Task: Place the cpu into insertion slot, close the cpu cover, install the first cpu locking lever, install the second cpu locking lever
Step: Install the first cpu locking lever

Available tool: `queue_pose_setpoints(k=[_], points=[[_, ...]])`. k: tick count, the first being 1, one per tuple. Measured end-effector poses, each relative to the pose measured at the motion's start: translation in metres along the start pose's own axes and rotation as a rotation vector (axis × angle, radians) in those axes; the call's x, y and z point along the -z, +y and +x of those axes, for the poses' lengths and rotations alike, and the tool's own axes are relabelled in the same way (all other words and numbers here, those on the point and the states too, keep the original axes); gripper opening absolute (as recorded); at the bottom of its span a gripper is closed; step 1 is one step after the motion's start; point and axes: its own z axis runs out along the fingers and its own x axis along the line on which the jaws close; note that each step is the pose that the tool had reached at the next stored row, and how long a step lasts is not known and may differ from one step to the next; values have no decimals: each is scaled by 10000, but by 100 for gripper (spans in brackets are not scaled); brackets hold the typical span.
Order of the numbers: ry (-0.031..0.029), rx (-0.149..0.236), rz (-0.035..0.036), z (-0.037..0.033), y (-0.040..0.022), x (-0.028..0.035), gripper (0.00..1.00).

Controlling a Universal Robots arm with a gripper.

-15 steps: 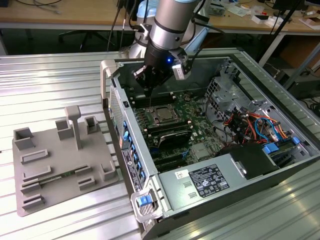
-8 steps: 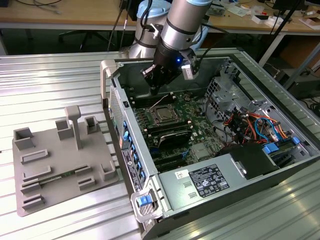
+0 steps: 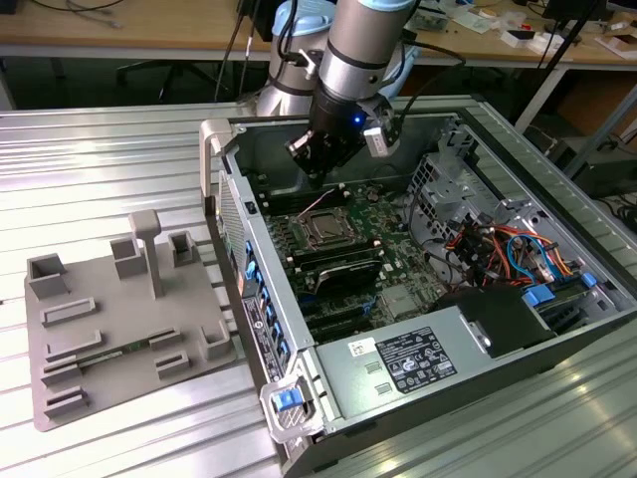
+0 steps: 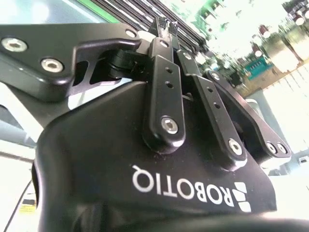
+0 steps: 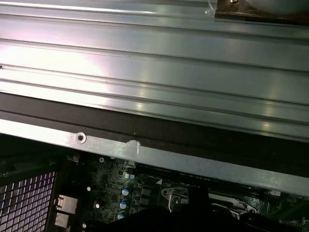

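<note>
The claw (image 3: 317, 167), fingers pressed together on nothing, hangs above the insertion slot (image 3: 324, 228), whose cpu cover (image 3: 325, 224) looks closed; the levers' state is unclear.

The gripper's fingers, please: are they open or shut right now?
Shut: in the second wrist view the gripper has its two fingertips pressed together, with nothing visible between them.

White lettering with a small logo runs across the black body of the gripper (image 4: 165, 25), upside down in the second wrist view. Over in the exterior view, a white printed label (image 3: 403, 360) sits on the grey power supply (image 3: 450, 334), print too fine to read.
</note>
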Motion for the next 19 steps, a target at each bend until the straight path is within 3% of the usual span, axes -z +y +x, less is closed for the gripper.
queue_pose_setpoints(k=[1, 4, 7, 8, 16, 19], points=[[-44, 3, 7, 0, 0, 0, 11], [-41, 2, 26, 1, -3, -1, 11], [-7, 1, 238, 1, -5, -24, 11], [1, 3, 274, 1, -7, -55, 11], [0, 2, 278, 3, -11, -192, 11], [6, 2, 317, -4, -16, -242, 11]])
